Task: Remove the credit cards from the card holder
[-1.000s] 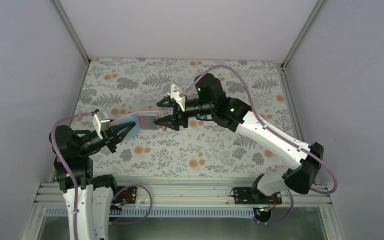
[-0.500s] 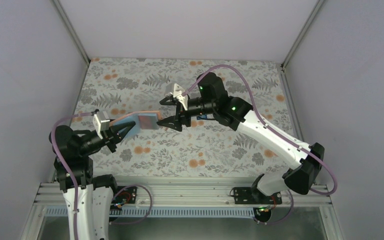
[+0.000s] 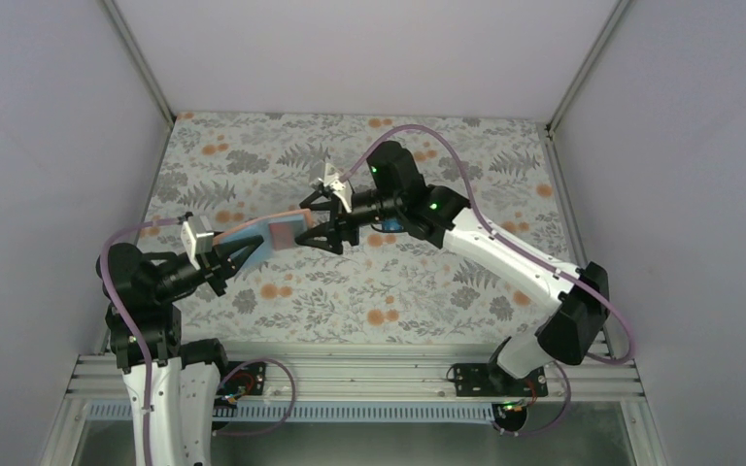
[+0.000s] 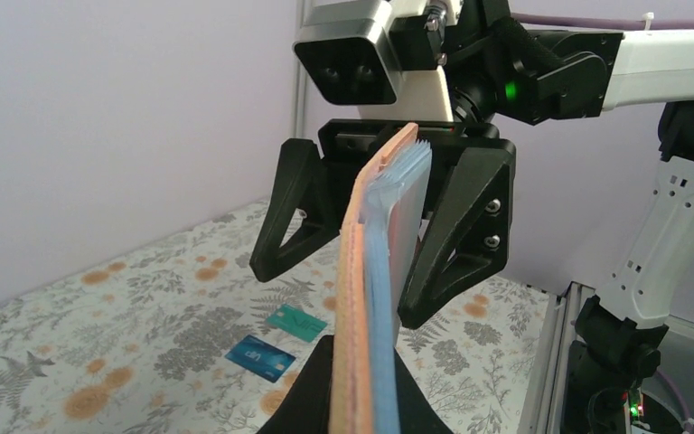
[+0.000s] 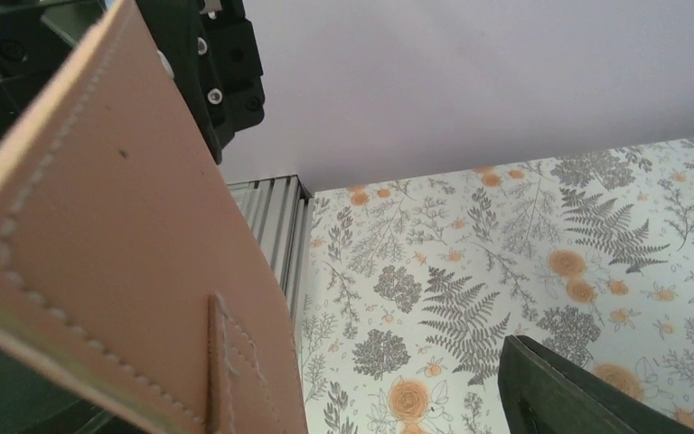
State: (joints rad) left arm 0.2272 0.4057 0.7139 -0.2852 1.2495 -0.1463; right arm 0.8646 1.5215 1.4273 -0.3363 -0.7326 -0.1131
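Note:
My left gripper (image 3: 231, 254) is shut on the near end of the card holder (image 3: 274, 236) and holds it up off the table. Seen edge-on in the left wrist view, the card holder (image 4: 354, 298) is reddish-brown on the left and light blue on the right. A reddish credit card (image 3: 283, 236) lies against its blue inside. My right gripper (image 3: 315, 222) is open, one finger on each side of the holder's far end, touching nothing that I can see. A blue credit card (image 4: 260, 358) and a teal credit card (image 4: 296, 322) lie flat on the table below.
The floral table cover (image 3: 427, 282) runs to grey walls at the left, the right and the back. A metal rail (image 3: 350, 374) crosses the near edge by the arm bases. In the right wrist view the holder's brown outside (image 5: 99, 226) fills the left half.
My right gripper has moved left, and its open fingers now straddle the far end of the card holder. The left gripper and the holder have stayed put.

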